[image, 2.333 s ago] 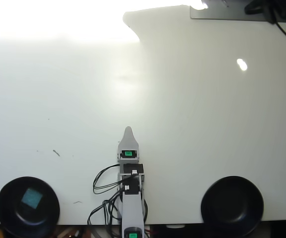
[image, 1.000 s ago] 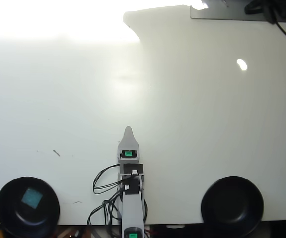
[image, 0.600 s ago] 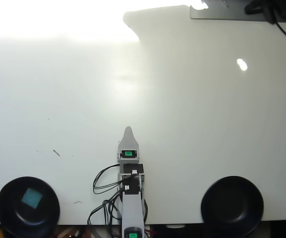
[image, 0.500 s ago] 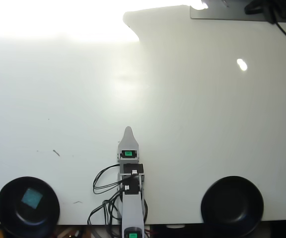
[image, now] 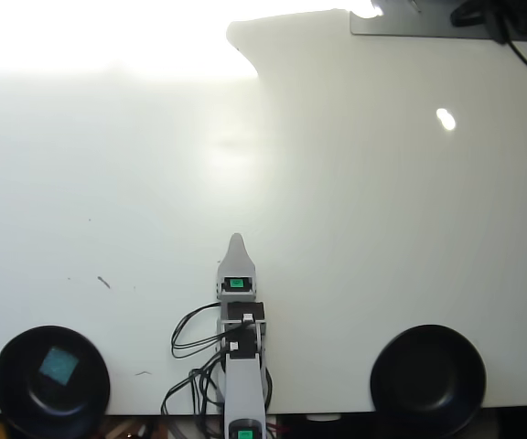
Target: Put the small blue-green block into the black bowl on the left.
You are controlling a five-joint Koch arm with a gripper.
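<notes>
Overhead view, colours only.

- Table (image: 382, 238): white, washed to glare along the top left edge; a few small dark marks at lower left.
- Black bowl (image: 12, 402), lower left: glossy black.
- Small blue-green block (image: 59, 366) inside it: teal, paler top face.
- Second black bowl (image: 428, 377), lower right: same glossy black.
- Robot arm (image: 242, 384): light grey, with black motor sections, black cables and bright green square markings.
- Gripper (image: 236, 242): pale grey, tapering tip.
- Top right corner: dark grey strip and black shapes, not identifiable.

Block (image: 59, 366) apparently inside left bowl (image: 7, 395).
</notes>
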